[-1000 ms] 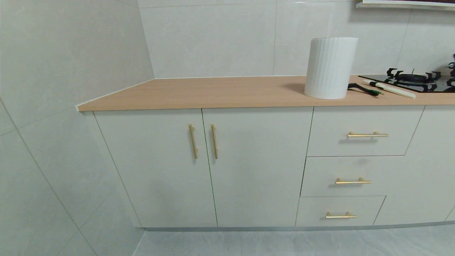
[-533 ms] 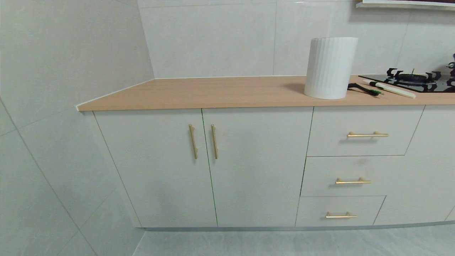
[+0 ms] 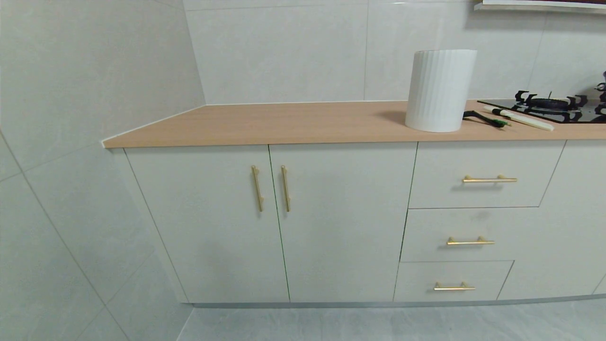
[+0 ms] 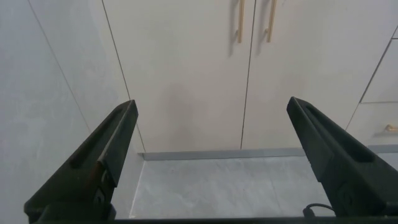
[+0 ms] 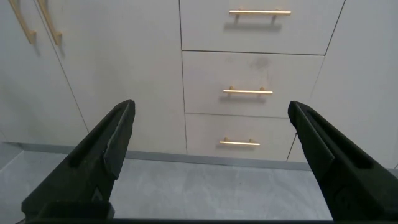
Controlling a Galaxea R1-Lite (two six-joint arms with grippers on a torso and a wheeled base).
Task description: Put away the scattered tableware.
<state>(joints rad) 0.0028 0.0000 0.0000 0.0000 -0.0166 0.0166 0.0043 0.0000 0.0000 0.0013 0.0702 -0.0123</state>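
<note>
Dark-handled utensil (image 3: 484, 118), green at one end: lies flat on the wooden surface (image 3: 284, 124), just beside the base of the white ribbed container (image 3: 439, 90), on the side toward the stove (image 3: 549, 105)
Pale long utensil (image 3: 523, 119): lies flat just beyond the dark one, one end at the edge of the black stove
Container: upright, toward the right of the surface
Below the surface: two cabinet doors (image 3: 213, 222) with upright brass handles, both shut; three drawers (image 3: 473, 194) stacked to their right, all shut
Left end effector (image 4: 211, 165): fingers wide apart, holding nothing, low in front of the cabinet doors, above the grey floor (image 4: 217, 186)
Right end effector (image 5: 211, 165): fingers wide apart, holding nothing, low in front of the drawers
</note>
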